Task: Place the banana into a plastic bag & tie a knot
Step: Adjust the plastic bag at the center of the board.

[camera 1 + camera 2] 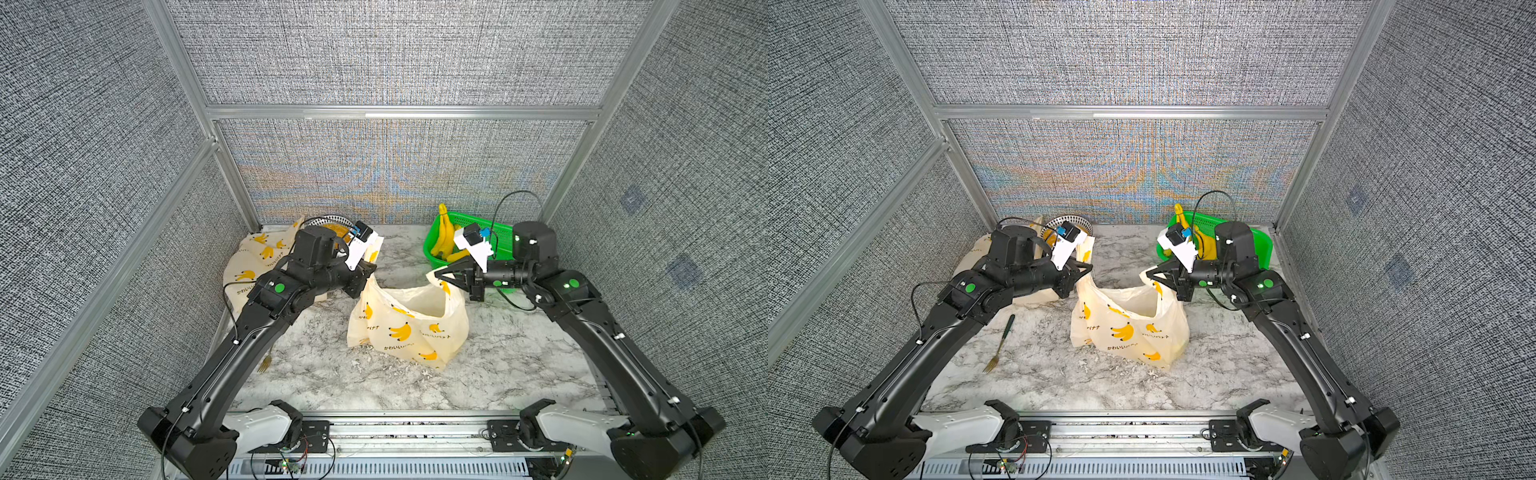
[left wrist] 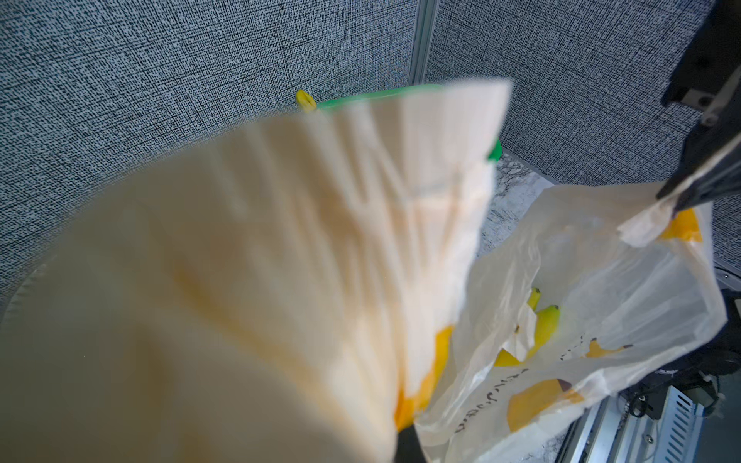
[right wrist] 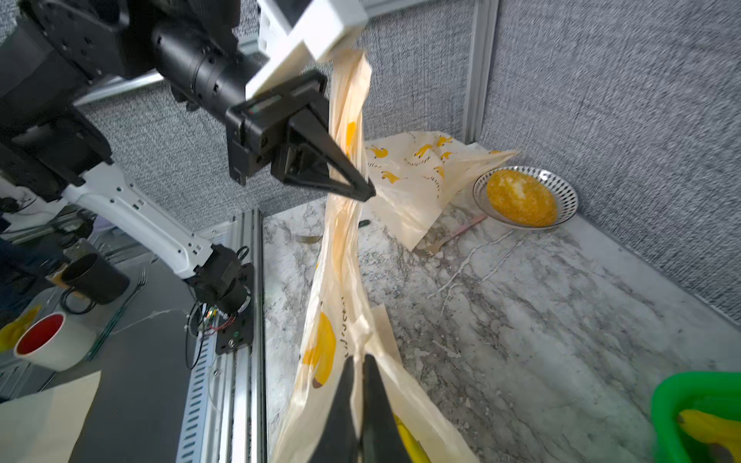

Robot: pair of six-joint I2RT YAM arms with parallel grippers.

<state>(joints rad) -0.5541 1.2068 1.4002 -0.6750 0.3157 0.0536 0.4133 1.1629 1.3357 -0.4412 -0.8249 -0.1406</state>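
Top views overhead; wrist views near bag (image 2: 601,280)

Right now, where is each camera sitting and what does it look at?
Both top views: high at the front, looking down on the marble table, banana-print bag and green basket; left arm and right arm show.
Left wrist: on the left arm, looking into the bag at the banana; the right gripper shows.
Right wrist: on the right arm, facing the left gripper and bowl; its own fingertips show.
Shared: both wrist views see the bag.
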